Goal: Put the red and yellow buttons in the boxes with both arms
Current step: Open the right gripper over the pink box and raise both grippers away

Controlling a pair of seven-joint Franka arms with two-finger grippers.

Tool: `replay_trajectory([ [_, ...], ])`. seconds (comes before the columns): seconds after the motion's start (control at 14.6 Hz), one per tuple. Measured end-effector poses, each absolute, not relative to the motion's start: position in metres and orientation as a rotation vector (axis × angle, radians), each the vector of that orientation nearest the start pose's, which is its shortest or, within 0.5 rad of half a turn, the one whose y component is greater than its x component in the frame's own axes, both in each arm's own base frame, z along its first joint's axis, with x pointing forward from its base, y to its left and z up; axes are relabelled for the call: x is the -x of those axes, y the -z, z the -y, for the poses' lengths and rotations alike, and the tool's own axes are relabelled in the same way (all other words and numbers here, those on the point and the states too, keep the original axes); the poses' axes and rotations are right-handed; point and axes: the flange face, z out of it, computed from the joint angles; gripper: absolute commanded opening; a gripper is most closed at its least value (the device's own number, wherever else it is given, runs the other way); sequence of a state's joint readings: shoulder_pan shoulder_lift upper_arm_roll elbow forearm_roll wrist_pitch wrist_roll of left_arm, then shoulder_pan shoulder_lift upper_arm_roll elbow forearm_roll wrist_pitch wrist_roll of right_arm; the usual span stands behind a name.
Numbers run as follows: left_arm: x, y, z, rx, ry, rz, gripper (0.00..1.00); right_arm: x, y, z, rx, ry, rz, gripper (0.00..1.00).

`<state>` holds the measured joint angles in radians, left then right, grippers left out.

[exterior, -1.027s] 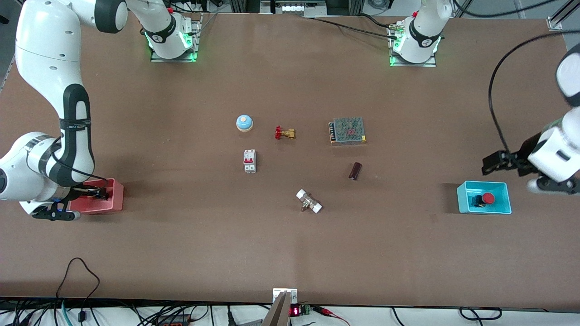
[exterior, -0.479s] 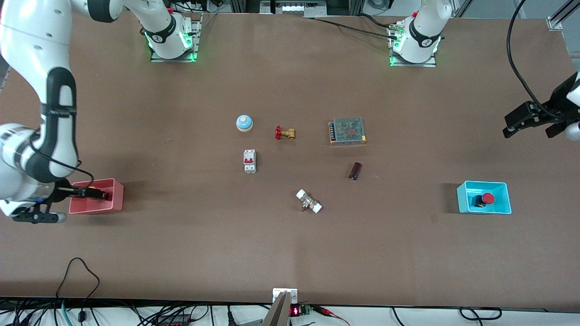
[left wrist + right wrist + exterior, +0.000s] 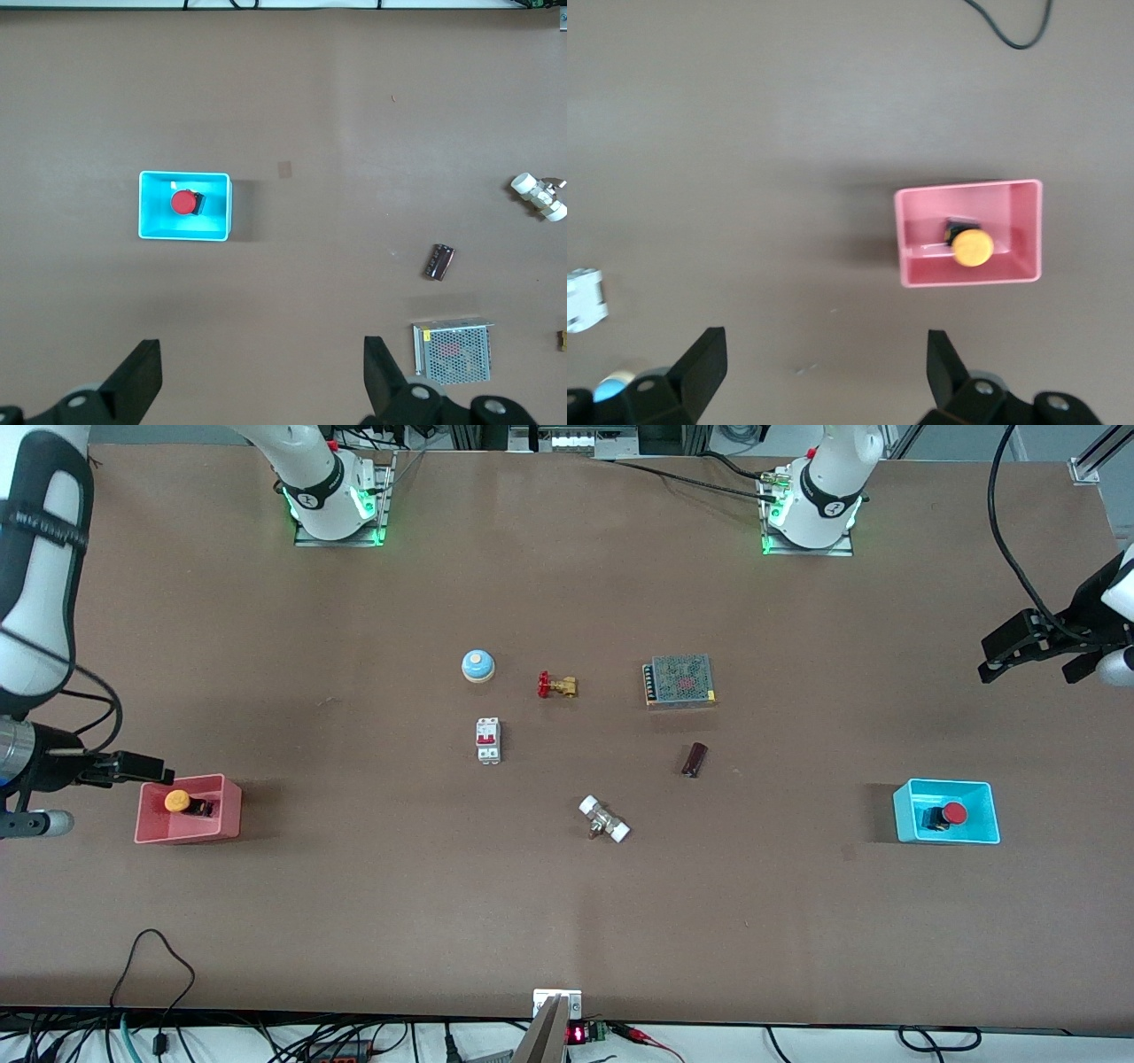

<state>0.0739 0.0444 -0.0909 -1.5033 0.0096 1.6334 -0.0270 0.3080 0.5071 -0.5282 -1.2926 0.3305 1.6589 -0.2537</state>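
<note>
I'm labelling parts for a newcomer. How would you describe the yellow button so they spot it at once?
Go to the right arm's end of the table, to the pink-red box. The yellow button lies inside it: an orange-yellow mushroom cap on a black base, unlike the red button in the cyan box.

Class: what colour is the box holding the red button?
Bright cyan box; clearest in the left wrist view.

The brown matte tabletop (image 3: 354, 921) carries a pink-red plastic bin (image 3: 229, 815) near the right arm's edge and a bright cyan plastic bin (image 3: 905, 815) near the left arm's edge. Mid-table lie a blue dome bell (image 3: 477, 665), brass valve (image 3: 557, 685), white circuit breaker (image 3: 488, 740), metal mesh box (image 3: 679, 681), dark cylinder (image 3: 694, 759) and white-ended fitting (image 3: 604, 819).
</note>
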Motion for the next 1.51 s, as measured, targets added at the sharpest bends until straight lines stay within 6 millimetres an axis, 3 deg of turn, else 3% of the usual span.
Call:
replay_trajectory([
  [0.14,-0.572,-0.646,0.006,3.135,0.144,0.020,1.00,-0.678,-0.502,0.014,3.068,-0.075,0.100,1.00],
  [0.27,-0.570,-0.652,0.005,3.134,0.161,0.023,1.00,-0.671,-0.522,0.003,3.089,-0.054,0.137,1.00],
  [0.41,-0.570,-0.654,0.006,3.134,0.166,0.022,1.00,-0.664,-0.536,0.008,3.090,-0.050,0.135,1.00],
  [0.89,-0.575,-0.646,0.004,3.144,0.144,0.028,1.00,-0.625,-0.573,0.060,3.140,-0.109,0.091,1.00],
  [1.51,-0.574,-0.644,-0.001,3.144,0.119,0.021,1.00,-0.575,-0.586,0.050,3.178,-0.149,0.029,1.00],
])
